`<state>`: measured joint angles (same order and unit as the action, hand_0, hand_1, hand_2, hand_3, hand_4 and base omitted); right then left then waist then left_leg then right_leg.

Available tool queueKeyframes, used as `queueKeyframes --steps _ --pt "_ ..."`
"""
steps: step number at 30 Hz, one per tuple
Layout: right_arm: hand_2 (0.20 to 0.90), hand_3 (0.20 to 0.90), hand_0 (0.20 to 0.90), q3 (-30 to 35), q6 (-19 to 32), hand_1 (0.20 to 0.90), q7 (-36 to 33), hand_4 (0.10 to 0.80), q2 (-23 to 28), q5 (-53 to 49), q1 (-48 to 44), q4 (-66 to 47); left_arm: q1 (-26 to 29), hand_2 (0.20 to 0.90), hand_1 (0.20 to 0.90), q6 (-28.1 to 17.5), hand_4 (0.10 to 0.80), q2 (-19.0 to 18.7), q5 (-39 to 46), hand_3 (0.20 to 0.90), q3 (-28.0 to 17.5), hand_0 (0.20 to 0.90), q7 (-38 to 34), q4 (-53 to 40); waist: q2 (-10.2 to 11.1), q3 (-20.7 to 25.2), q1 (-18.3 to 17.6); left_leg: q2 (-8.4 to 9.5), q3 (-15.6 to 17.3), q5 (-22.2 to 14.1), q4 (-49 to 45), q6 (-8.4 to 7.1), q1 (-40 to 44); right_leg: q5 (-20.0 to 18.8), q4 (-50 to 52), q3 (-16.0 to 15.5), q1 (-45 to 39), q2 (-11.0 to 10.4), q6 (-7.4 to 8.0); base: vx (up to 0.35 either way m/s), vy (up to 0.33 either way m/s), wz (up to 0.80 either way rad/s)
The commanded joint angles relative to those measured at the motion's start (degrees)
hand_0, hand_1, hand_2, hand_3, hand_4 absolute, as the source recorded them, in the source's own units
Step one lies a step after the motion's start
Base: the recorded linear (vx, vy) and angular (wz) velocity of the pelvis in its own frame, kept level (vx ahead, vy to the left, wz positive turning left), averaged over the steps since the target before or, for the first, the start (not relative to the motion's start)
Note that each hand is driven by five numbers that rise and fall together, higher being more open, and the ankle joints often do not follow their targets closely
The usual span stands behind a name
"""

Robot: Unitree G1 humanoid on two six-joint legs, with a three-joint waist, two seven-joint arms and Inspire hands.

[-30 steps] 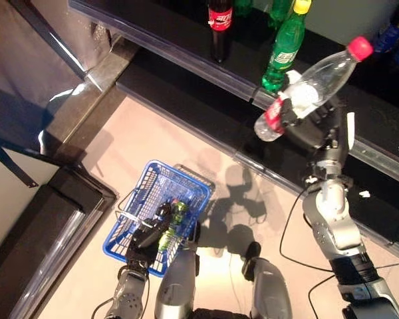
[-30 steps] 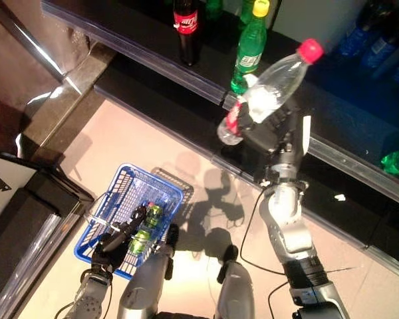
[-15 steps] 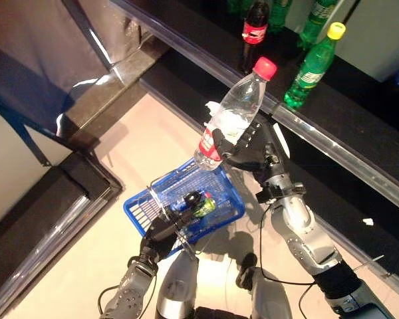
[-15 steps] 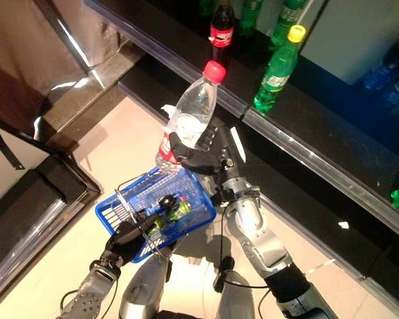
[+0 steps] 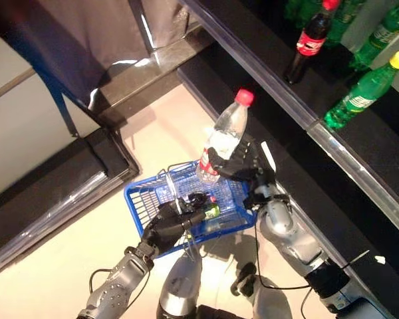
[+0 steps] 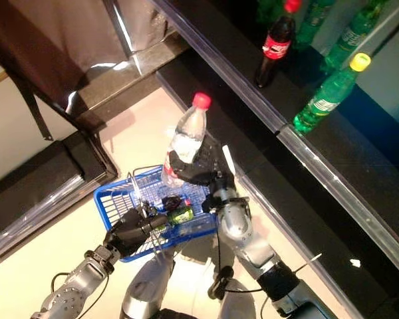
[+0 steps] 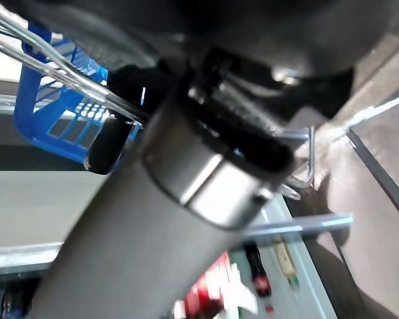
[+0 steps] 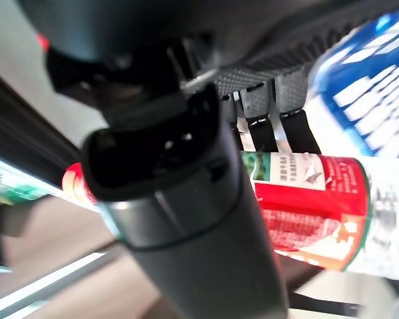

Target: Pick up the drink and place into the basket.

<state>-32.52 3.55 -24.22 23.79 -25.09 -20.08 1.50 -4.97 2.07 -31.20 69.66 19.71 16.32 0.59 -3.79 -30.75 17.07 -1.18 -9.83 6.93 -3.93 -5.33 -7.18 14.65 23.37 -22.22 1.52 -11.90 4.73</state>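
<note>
Clear bottle (image 5: pixel 224 135) with red cap and label, right hand (image 5: pixel 243 167) clamped round it, over blue basket (image 5: pixel 141 200), left hand (image 5: pixel 167 222) gripping its handle, green bottle (image 5: pixel 361 93) at 2 o'clock

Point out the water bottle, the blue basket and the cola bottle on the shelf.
water bottle (image 5: pixel 223 138), left eye view: on its clear body, above the right hand.
blue basket (image 5: pixel 137 197), left eye view: on its blue rim.
cola bottle (image 6: pixel 272 47), right eye view: on its red label.
</note>
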Motion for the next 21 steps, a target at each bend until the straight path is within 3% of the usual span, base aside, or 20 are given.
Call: queueKeyframes --steps 1,17,21 --pt "0.3 0.2 0.3 -3.0 6.7 0.3 -0.2 0.1 -3.2 3.1 -7.8 -3.4 5.7 0.3 0.3 -6.9 0.1 2.0 5.7 0.2 0.8 0.3 18.1 -24.7 -1.3 9.1 0.4 2.78 -0.6 -3.2 -3.7 1.31 0.9 -6.1 -4.1 -2.2 -1.6 3.3 -3.75 0.003 -0.01 0.17" --pt "0.3 0.2 0.3 -7.5 7.5 0.3 0.6 0.1 -6.4 8.9 -4.8 14.5 5.0 0.3 0.3 -1.2 0.1 1.8 8.9 0.2 -0.6 0.3 24.1 -25.4 -2.3 8.8 2.6 4.11 -3.2 -2.9 -2.9 1.62 -0.2 -6.3 -4.3 -3.6 -0.6 2.9 -3.73 -0.009 -0.011 0.08" --pt "0.3 0.2 0.3 -8.3 5.4 0.3 2.3 0.1 -7.6 9.5 -4.3 21.3 5.0 0.3 0.3 -0.3 0.1 2.2 9.0 0.2 -1.2 0.3 25.8 -25.0 -2.6 8.4 3.1 4.5 -3.7 -3.0 -2.8 1.77 -0.7 -6.3 -4.0 -4.0 0.0 2.6 -3.72 -0.009 -0.005 0.02"
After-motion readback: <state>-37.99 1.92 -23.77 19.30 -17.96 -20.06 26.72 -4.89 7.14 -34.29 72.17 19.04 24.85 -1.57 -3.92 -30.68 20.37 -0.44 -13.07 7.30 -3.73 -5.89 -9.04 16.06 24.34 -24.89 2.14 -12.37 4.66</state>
